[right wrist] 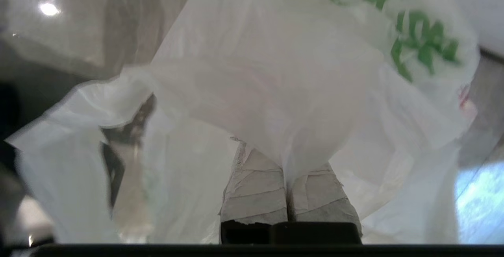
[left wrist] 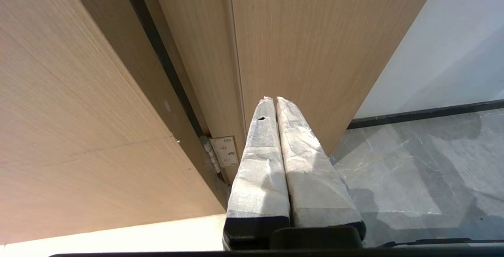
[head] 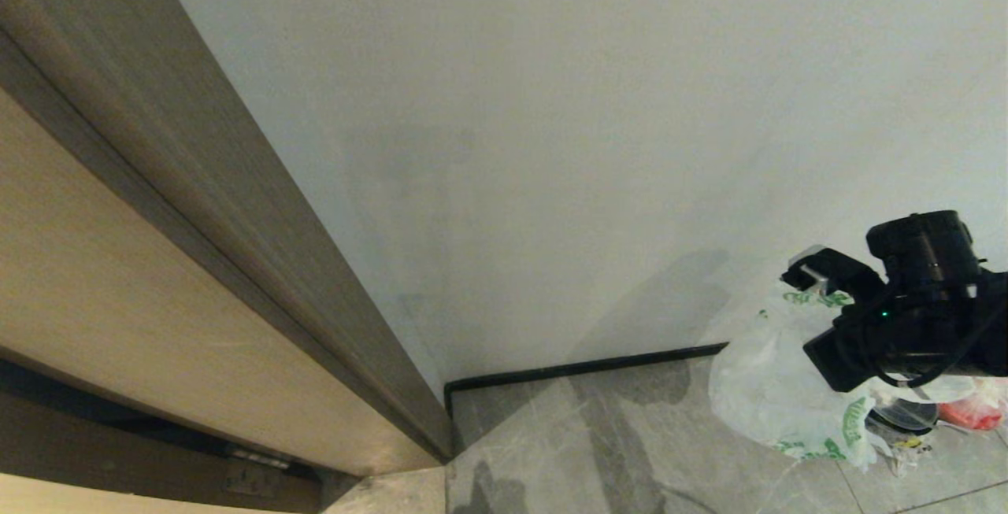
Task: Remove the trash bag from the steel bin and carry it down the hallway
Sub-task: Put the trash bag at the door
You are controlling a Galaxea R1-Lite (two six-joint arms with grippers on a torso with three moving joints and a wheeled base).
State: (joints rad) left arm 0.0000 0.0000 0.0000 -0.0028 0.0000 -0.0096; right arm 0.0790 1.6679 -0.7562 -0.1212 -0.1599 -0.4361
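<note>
Right gripper [right wrist: 285, 188]: its taped jaws are pressed together on a fold of the trash bag [right wrist: 275, 91], pinching the thin plastic between them.
Trash bag: white, see-through, with green print; it bunches over and ahead of the right jaws in the right wrist view. In the head view it hangs below the black right arm [head: 906, 325], its lower end [head: 780, 396] close over the floor [head: 630, 451].
Steel bin: not clearly visible; a dark round shape shows just behind the bag, under the right jaws, too hidden to name.
Reddish bag [head: 972, 413]: on the floor, just beyond the white bag, on the far side from the door frame.
Hallway: grey marble-look floor tiles, white wall [head: 551, 144], black baseboard [head: 583, 368] ahead of the right jaws.
Left gripper [left wrist: 273, 103]: its taped jaws are pressed together with nothing between them, pointing at a wooden door frame [left wrist: 307, 52]; a metal hinge [left wrist: 225, 151] sits just beside them.
</note>
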